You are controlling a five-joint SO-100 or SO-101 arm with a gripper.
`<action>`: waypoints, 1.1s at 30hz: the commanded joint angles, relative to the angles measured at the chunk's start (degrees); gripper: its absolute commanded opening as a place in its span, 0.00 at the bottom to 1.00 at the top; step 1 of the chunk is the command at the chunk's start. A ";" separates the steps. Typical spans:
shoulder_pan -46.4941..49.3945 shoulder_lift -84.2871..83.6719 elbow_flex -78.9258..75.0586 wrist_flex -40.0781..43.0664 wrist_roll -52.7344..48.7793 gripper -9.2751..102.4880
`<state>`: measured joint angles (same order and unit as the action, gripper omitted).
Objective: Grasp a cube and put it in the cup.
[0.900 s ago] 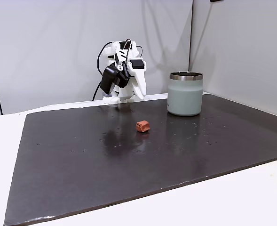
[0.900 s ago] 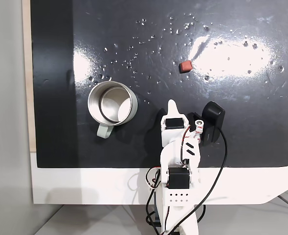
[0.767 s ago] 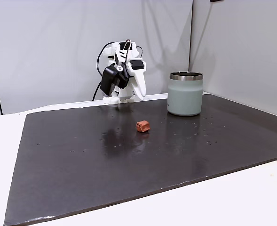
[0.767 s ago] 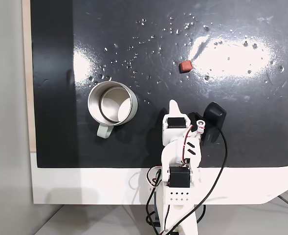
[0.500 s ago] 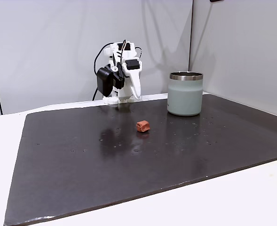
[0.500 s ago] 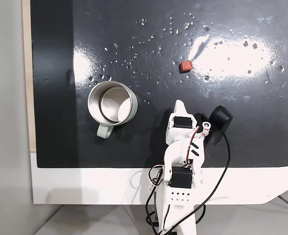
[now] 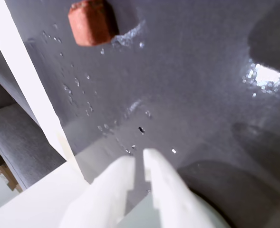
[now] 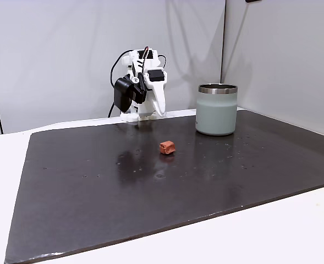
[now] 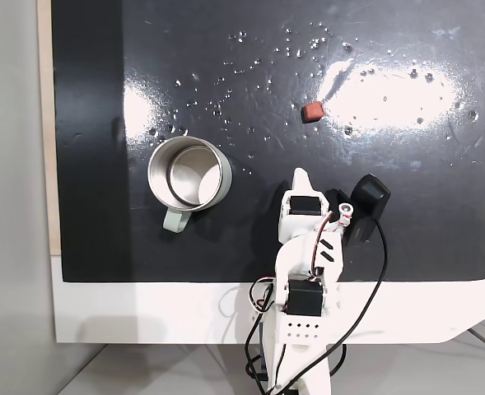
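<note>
Tool [image 7: 137,164] swung slightly rightward overhead, fingers nearly together, gripping nothing; cup [image 9: 189,173] empty, cube [image 9: 311,111] apart.

No legible text — anywhere.

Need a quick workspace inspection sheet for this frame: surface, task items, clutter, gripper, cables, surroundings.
Surface: dark glossy mat on a white table, speckled with small droplets or specks and bright glare patches.
Cube: reddish-orange, lying alone on the mat, not touched by anything.
Cup: pale grey-green with steel rim, upright, looks empty from above; a small handle-like tab sticks out on its arm side.
Clutter: nothing seen.
Gripper: white fingers nearly together, holding nothing, short of the cube, pointed roughly toward it.
Cables: black cable loops from the arm's camera toward the base; red and white wires along the arm.
Surroundings: plain grey walls behind.
</note>
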<state>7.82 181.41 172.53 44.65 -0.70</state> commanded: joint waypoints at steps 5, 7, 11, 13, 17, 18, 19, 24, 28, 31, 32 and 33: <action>-0.70 -2.11 -9.58 4.04 -2.72 0.08; -0.79 -7.21 -13.62 3.43 -3.08 0.08; -0.97 -21.01 -24.70 2.64 -3.69 0.08; -1.05 -27.60 -30.23 2.11 -4.04 0.08; -0.88 -40.52 -40.87 1.93 -5.01 0.08; -0.79 -43.42 -43.07 1.93 -5.36 0.08; -0.79 -46.14 -45.09 2.11 -5.80 0.08; 0.26 -58.10 -53.53 2.99 -8.35 0.08; 1.85 -67.15 -60.03 4.83 -9.32 0.08; 2.37 -73.48 -64.78 7.38 -10.55 0.08; 2.37 -75.41 -66.27 8.61 -11.25 0.08; 2.37 -77.26 -67.76 9.76 -11.78 0.08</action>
<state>9.93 107.40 111.36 52.03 -10.99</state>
